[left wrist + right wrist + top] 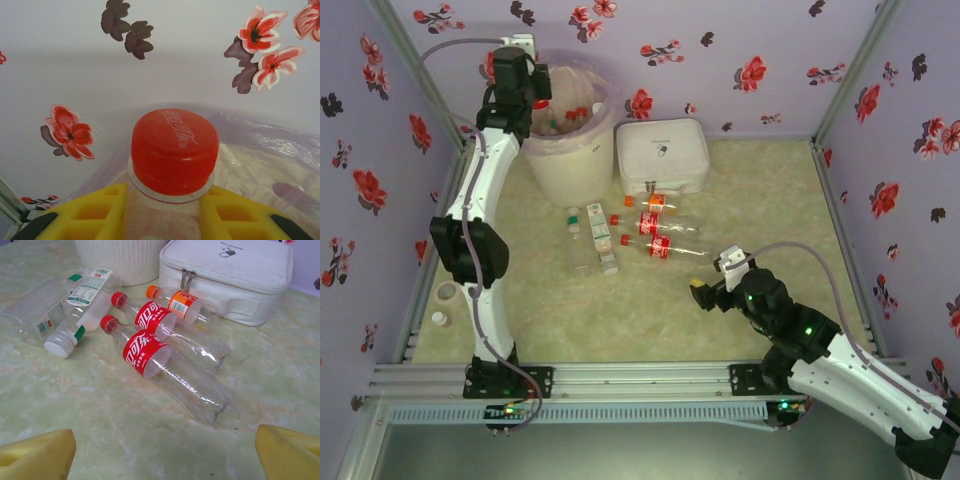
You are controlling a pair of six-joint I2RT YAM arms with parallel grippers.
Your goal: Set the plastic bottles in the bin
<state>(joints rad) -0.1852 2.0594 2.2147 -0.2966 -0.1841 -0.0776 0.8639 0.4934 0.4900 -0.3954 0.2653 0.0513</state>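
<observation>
The yellow left fingers (pixel 95 215) are closed tight on the neck of a red-capped bottle (pixel 175 150), one on each side just under the cap. They hold it over the bin (pixel 565 168), whose pinkish liner (pixel 260 160) shows behind the cap. Inside the bin lie other capped bottles (pixel 576 114). The right fingers (pixel 37 455) are spread wide with nothing between them, hovering above the desk (pixel 115 430) near five bottles lying on their sides. These are two red-labelled bottles (pixel 145 352) side by side, an orange-labelled bottle (pixel 182 302) just beside the white case (pixel 230 275), and to the left a white-capped bottle (pixel 80 315) next to a clear bottle (pixel 37 315) with a green-and-white label.
</observation>
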